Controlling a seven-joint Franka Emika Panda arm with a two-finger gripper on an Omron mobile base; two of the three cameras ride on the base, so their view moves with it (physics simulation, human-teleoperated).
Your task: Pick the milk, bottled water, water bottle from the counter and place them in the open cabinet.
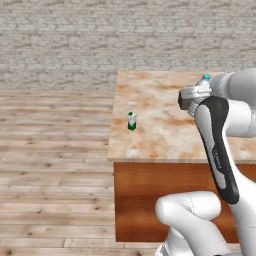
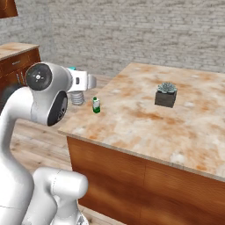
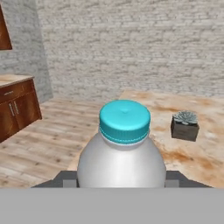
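On the counter (image 2: 145,114) the milk (image 2: 96,105) is seen at the left and a potted succulent (image 2: 166,95) further right, well apart, while the bottle (image 3: 122,153) is clamped between the gripper's (image 3: 122,178) narrowed jaws, lifted beside the counter's edge.

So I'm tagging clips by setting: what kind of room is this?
Most likely a kitchen: a marble-topped island counter on a wooden base, low wooden cupboards against a white brick wall, and a milk carton out.
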